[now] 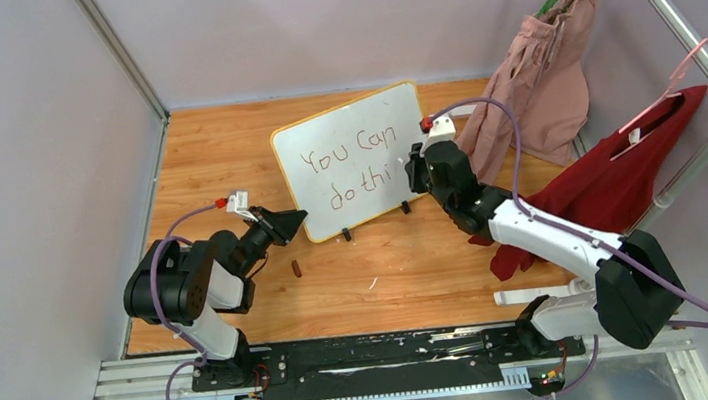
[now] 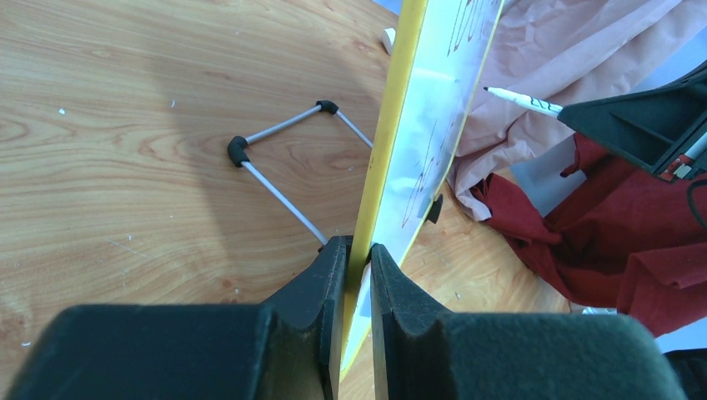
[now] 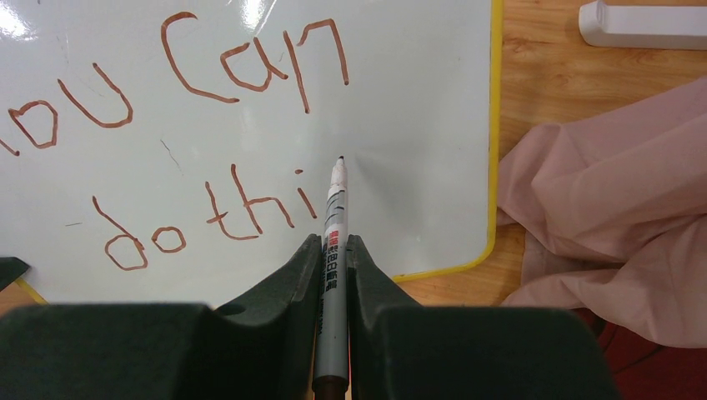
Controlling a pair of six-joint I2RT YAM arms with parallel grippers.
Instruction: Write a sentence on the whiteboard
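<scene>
— What is the nearer arm on the left holding?
— The left gripper (image 2: 357, 250) is pinched shut on the yellow lower-left rim of the whiteboard (image 1: 391, 115). The board stands leaning back, mid-table, on the wooden table (image 1: 223, 144).
— And the other arm?
— The right gripper (image 3: 333, 242) is clamped on a marker (image 3: 334, 212). The tip points at the board's face just right of the last letter. I can't tell whether it touches.
— Can you read anything?
— The sentence (image 1: 351, 168) is in reddish-brown ink: "You Can" above "do thi". The marker's barrel has a red patch and dark print that is too small to read.
— And further back?
— A pink garment (image 1: 539, 88) and a red garment (image 1: 619, 180) hang to the right of the board.
</scene>
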